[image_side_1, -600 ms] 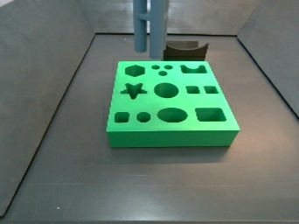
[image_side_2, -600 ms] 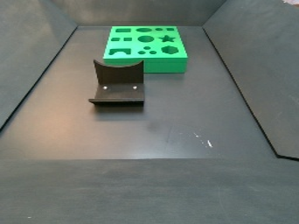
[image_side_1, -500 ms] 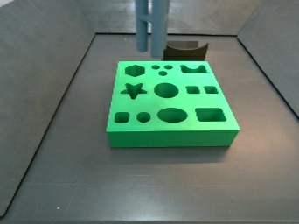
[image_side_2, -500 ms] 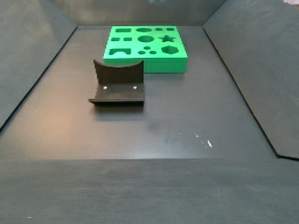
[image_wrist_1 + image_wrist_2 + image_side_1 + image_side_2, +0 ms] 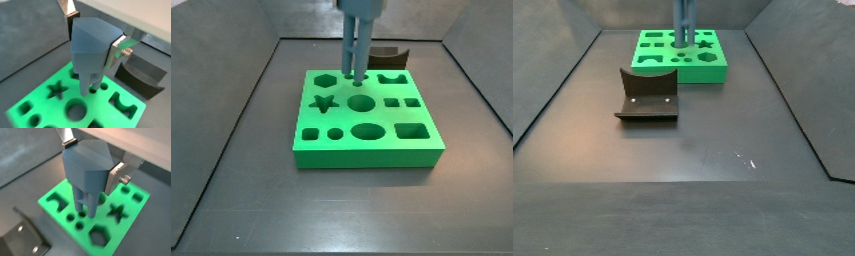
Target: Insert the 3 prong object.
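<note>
**Prongs poised over the small holes**

The gripper [image 5: 93,42] is clamped on the blue three-prong piece [image 5: 92,47], its silver fingers [image 5: 120,47] pressing the wide upper body so the prongs hang free below. It holds the piece upright above the green block [image 5: 369,150], apparently over the cluster of small round holes [image 5: 358,78] near the back edge; contact cannot be judged. The fixture [image 5: 647,96] stands apart on the floor.
</note>
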